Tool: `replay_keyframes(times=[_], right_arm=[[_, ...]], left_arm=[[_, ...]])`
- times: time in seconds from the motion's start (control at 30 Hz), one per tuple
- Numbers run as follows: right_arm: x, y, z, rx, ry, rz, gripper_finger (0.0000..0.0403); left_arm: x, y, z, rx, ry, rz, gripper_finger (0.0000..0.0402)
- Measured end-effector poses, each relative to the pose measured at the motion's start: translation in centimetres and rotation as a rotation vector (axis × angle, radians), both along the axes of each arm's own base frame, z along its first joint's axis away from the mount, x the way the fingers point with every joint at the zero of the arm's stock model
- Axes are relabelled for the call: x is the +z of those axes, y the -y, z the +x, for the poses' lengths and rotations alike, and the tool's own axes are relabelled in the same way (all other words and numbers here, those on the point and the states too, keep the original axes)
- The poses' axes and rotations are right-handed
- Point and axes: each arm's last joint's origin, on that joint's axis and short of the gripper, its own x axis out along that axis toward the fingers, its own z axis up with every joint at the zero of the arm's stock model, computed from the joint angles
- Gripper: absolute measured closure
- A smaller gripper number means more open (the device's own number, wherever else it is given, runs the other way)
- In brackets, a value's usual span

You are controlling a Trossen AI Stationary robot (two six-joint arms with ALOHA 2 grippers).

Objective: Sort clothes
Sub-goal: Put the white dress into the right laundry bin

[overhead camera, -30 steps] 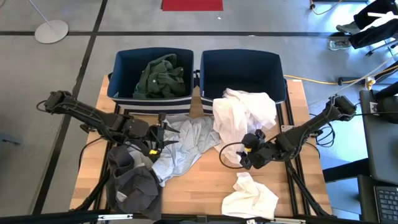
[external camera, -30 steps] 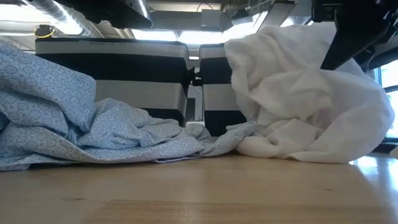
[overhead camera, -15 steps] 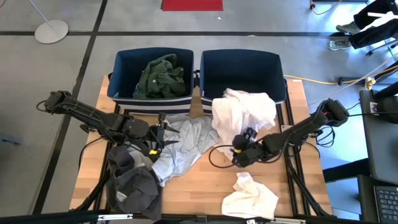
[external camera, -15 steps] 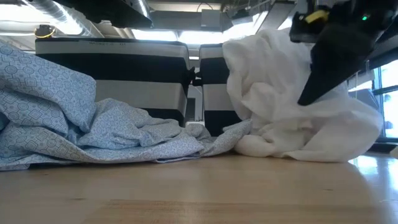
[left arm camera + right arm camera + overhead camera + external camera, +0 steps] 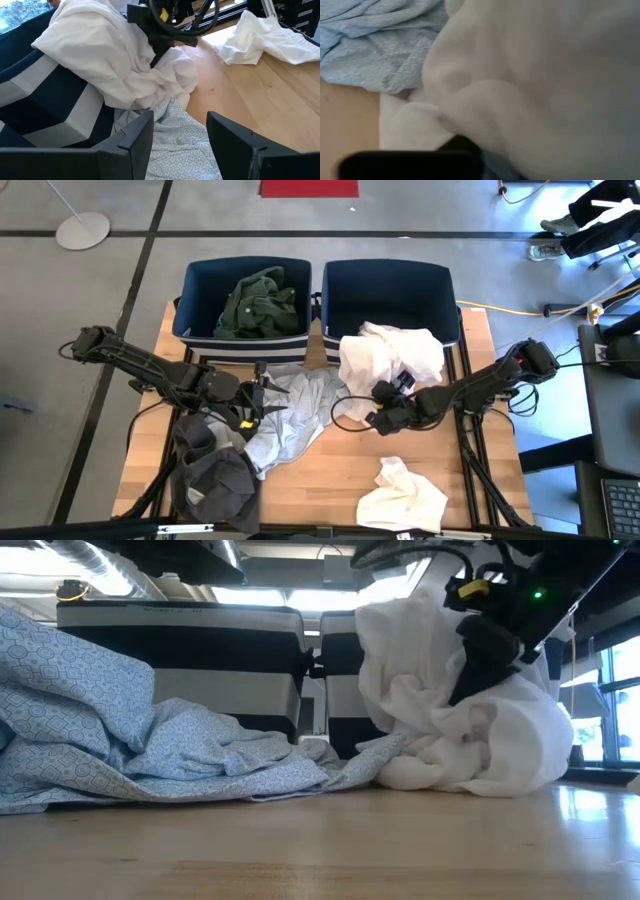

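Observation:
A white garment (image 5: 392, 352) hangs over the right bin's front rim (image 5: 390, 332), and its lower folds (image 5: 480, 755) rest on the table. My right gripper (image 5: 378, 398) is sunk into its near left side, shut on the cloth. A light blue patterned garment (image 5: 295, 415) lies spread in the middle of the table, one edge under the white heap. My left gripper (image 5: 262, 395) hovers open above the blue garment's left part (image 5: 175, 145), touching nothing. A dark green garment (image 5: 258, 302) lies in the left bin. My right gripper pinches a bunched fold (image 5: 167, 70) on the white garment's near left side, low on the heap. The fingers (image 5: 468, 675) slant down into it from the table's right. Cloth bulges over them, so I cannot count the layers. The garment still rests on the table and the bin rim.
Two navy bins stand side by side at the table's far edge, the left bin (image 5: 190, 300) and the right bin (image 5: 440, 285). A dark grey garment (image 5: 215, 470) lies at the near left corner, and a small white cloth (image 5: 400, 495) near the front right. Bare wood lies between them.
My right gripper has moved down and toward the bins, tipping steeper, into the white garment's near side. The heap's right flank has drawn in toward the gripper, while its upper part stays on the bin rim.

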Motion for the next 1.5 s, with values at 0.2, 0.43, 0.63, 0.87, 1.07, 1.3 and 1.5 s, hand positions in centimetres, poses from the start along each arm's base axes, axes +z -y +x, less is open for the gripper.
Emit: replay_keyframes(times=[0.2,0.43,0.63,0.87,1.07,1.3,1.5], right_arm=[[0.1,0.3,0.1,0.014,-0.023,0.010,0.0381],[4.3,-0.1,1.4,0.083,0.010,-0.033,0.0394],[10.1,-0.1,2.2,0.119,0.021,-0.163,0.0398],[16.9,1.0,2.1,0.098,0.043,-0.337,0.0398],[21.9,4.2,2.2,0.053,0.057,-0.429,0.0398],[27.6,9.7,1.1,-0.086,0.085,-0.545,0.0397],[33.0,13.4,-0.6,-0.245,0.245,-0.655,0.0398]], left_arm=[[0.0,0.0,0.0,0.000,0.000,0.000,0.0229],[0.0,0.0,0.0,0.000,0.000,0.000,0.0229],[0.0,0.0,0.0,0.002,0.000,-0.005,0.0229],[0.0,0.0,0.0,0.002,0.000,-0.006,0.0229],[0.0,0.0,0.0,0.000,-0.001,0.000,0.0229],[0.0,0.0,0.0,0.000,-0.001,0.000,0.0229],[0.0,0.0,0.0,0.000,0.000,0.000,0.0229]])
